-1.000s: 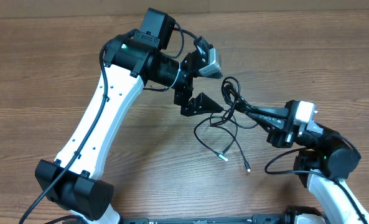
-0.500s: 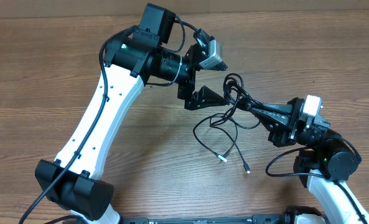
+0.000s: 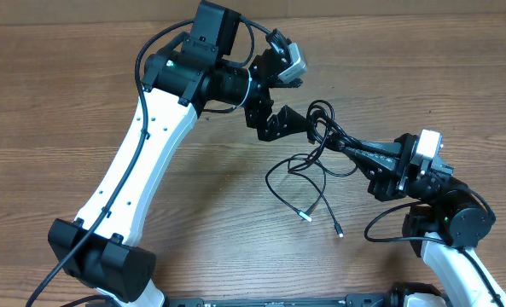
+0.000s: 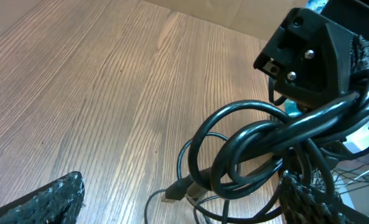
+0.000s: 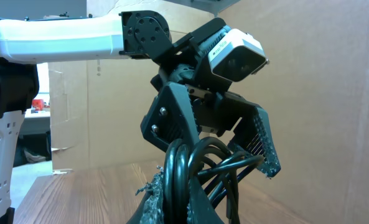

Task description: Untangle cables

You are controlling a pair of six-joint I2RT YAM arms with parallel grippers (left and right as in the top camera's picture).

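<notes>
**kev_r:** Standing right next to the rig here. What step would you call this?

**mo_bench:** Looks like the pull-apart bit to me. The right tool (image 3: 346,149) is pressed together on the cables (image 3: 321,128), pinching the knotted bunch of loops just right of the middle of the counter (image 3: 56,102). The left tool (image 3: 293,121) sits at 9 o'clock of that knot with its fingers spread wide. It's right up against the loops but not gripping anything, as far as I can tell.

**kev_r:** And the loose ends?

**mo_bench:** Two tails drop toward 6 o'clock from the knot and hang above the wood. One ends in a silver tip (image 3: 305,216), and the other plug (image 3: 339,230) is near it at 4 o'clock.

**kev_r:** So what's next?

**mo_bench:** My guess is the left one needs to pick a single loop, close on that alone, and draw it off toward 9 or 10 o'clock while the right one anchors the rest. In the left wrist view the strands overlap thickly, so catching two at once seems the risk, and that'd just tighten the knot. I can't tell which strand runs to which plug.
</notes>
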